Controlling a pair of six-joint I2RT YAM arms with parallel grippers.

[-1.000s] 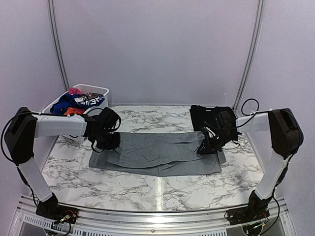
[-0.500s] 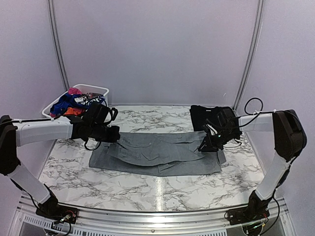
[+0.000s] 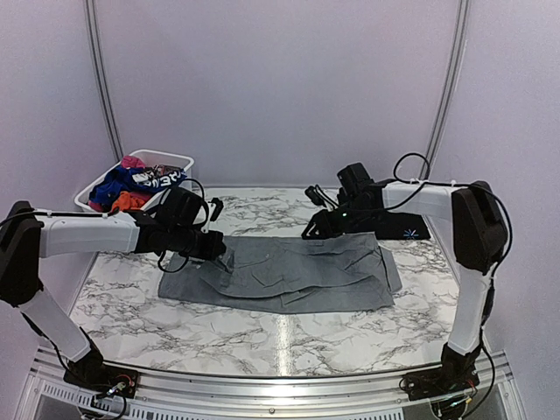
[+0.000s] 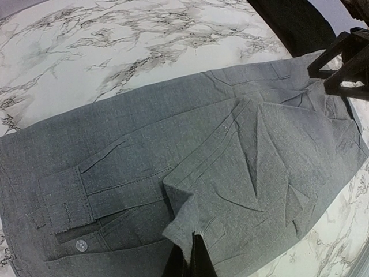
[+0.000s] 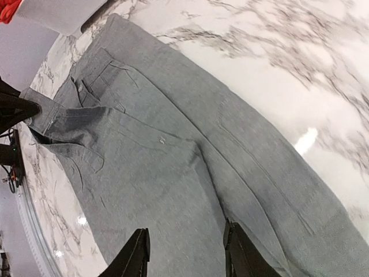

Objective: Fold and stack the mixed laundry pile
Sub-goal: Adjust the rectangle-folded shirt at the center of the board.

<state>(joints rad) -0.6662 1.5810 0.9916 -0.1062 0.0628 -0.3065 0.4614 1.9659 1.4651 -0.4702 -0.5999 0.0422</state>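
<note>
Showing a grey shirt (image 3: 289, 273) spread flat, lightly creased, across the middle of the marble table (image 3: 289, 337). No lettering is legible: white print on a blue garment (image 3: 144, 179) is too small to read, and a folded black garment (image 3: 398, 226) at the right rear carries a small pale-blue emblem (image 3: 409, 233). The remaining mixed laundry pile (image 3: 122, 188), blue, pink and orange-red, fills a white basket (image 3: 178, 160) at the left rear. The left wrist view shows a buttoned cuff (image 4: 66, 199) and the left gripper (image 4: 190, 248) pinched together on a raised shirt fold. The right wrist view shows the right gripper (image 5: 185, 228), fingers apart, over the shirt's far end.
</note>
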